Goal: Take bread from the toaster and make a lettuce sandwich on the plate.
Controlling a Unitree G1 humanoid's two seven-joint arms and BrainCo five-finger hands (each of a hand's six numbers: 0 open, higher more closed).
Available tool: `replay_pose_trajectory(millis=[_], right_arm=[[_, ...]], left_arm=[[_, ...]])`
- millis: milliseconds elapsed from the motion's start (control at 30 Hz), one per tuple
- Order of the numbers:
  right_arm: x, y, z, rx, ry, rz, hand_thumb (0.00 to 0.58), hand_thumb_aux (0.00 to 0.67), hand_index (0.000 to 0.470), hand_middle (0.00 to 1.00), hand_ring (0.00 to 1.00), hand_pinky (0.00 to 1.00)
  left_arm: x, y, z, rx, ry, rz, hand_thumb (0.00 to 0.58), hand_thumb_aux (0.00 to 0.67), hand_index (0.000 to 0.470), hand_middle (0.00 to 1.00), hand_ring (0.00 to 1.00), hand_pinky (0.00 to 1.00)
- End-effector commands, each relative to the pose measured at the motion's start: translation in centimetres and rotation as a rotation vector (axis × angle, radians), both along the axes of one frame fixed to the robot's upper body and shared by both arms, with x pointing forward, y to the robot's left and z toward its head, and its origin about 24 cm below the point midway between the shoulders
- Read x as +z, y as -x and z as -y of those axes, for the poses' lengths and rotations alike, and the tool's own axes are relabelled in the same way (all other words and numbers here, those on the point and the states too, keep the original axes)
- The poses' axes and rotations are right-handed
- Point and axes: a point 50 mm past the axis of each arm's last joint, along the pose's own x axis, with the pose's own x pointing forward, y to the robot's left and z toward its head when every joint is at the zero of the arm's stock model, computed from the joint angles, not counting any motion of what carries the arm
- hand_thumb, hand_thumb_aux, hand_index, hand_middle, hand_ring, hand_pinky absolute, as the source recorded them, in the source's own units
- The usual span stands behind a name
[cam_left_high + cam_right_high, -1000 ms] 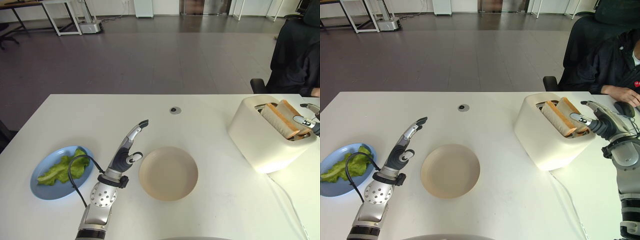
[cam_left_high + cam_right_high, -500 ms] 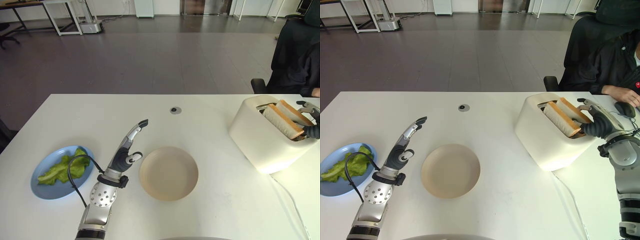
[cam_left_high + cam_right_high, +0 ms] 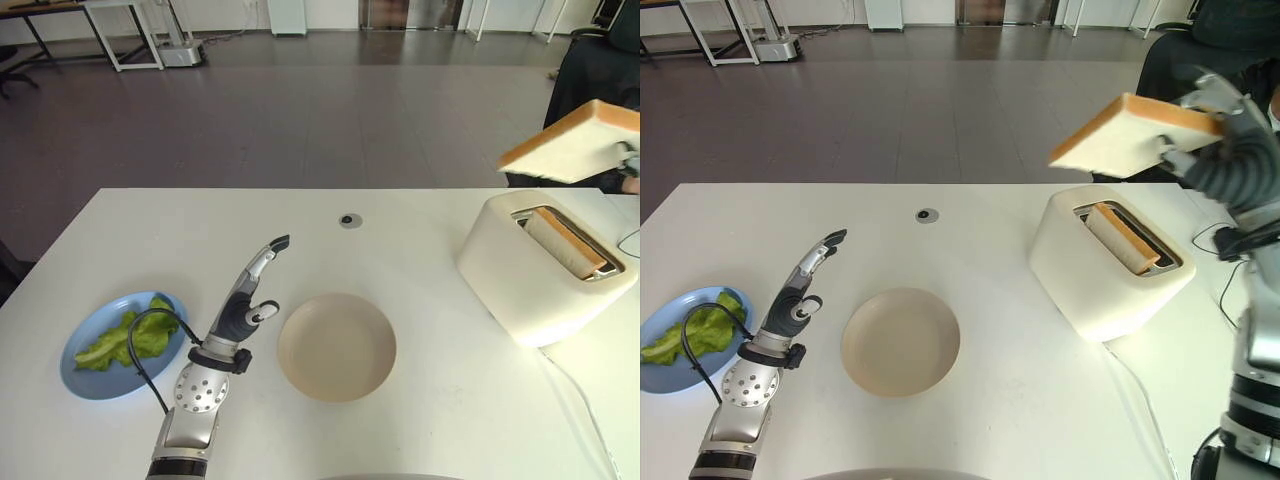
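Holding 1 slice of bread (image 3: 1125, 135) up in the air in the right robot hand (image 3: 1230, 165), fingers nearly spread, pinching the slice's right end against the thumb, well clear above the toaster (image 3: 1090, 290) and not touching it. Has the slice tilted, lower at its left end, with the broad pale face turned downward. Finds a 2nd slice (image 3: 1122, 238) standing in the toaster's slot, leaning a little, its top edge poking out. Sees the white toaster at the right of the worktop (image 3: 400, 240), a pale cord (image 3: 1140, 400) running from its base toward the near edge. Finds the beige plate (image 3: 901, 342) near the middle of the worktop, bare, left of the toaster and well apart from it. Shows the left robot hand (image 3: 240, 310) just left of that plate, raised off the worktop, fingers stretched forward and gripping nothing; thumb possibly bent in toward the palm, hard to tell from this angle. Notes a black cable (image 3: 132, 350) looping out from that wrist and across the near side of the blue plate (image 3: 75, 378). Finds the lettuce (image 3: 125, 340) lying on the blue plate at the far left, apart from the left robot hand. Marks a small round fitting (image 3: 350, 220) set in the worktop beyond the beige plate.
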Motion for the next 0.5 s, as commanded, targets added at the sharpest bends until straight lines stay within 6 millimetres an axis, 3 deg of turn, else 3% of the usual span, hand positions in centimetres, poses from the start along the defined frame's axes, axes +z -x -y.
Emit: replay_pose_trajectory(millis=[33,167,300,400,500], right_arm=[[-4.5,0.3,-8.4,0.371,0.040,-0.139,0.580,0.670,0.470,0.00,0.00,0.00],[-9.6,0.1,-13.4,0.475,0.131,-0.205,0.580,0.670,0.470,0.00,0.00,0.00],[-14.0,0.8,-17.8,0.542,0.238,-0.189,0.580,0.670,0.470,0.00,0.00,0.00],[-16.0,1.1,-18.9,0.545,0.307,-0.156,0.580,0.670,0.470,0.00,0.00,0.00],[-16.9,1.0,-18.7,0.516,0.364,-0.093,0.580,0.670,0.470,0.00,0.00,0.00]], left_arm=[[2.0,-0.2,-1.6,0.032,-0.025,0.055,0.000,0.000,0.000,0.00,0.00,0.00],[4.0,0.3,-3.4,0.063,-0.098,0.080,0.000,0.000,0.000,0.00,0.00,0.00],[4.3,1.5,-6.2,0.148,-0.263,0.002,0.000,0.000,0.000,0.00,0.00,0.00],[4.1,2.4,-8.5,0.238,-0.338,-0.050,0.000,0.000,0.000,0.00,0.00,0.00],[4.1,3.2,-10.1,0.290,-0.399,-0.078,0.000,0.000,0.000,0.00,0.00,0.00]])
